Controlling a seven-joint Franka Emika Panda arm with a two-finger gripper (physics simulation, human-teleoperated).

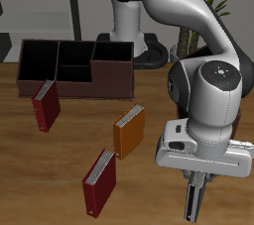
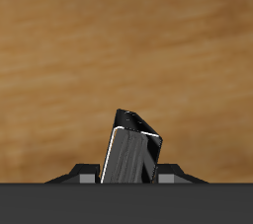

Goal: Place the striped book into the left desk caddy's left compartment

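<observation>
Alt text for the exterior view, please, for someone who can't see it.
The robot's claw hangs near the table's front edge, shut on the striped book. Behind it lie an orange book, two dark red books and two brown caddies.

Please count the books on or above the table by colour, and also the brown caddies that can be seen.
Dark red books: 2
Orange book: 1
Striped book, held in the gripper: 1
Brown desk caddies in view: 2
Total: 6
</observation>
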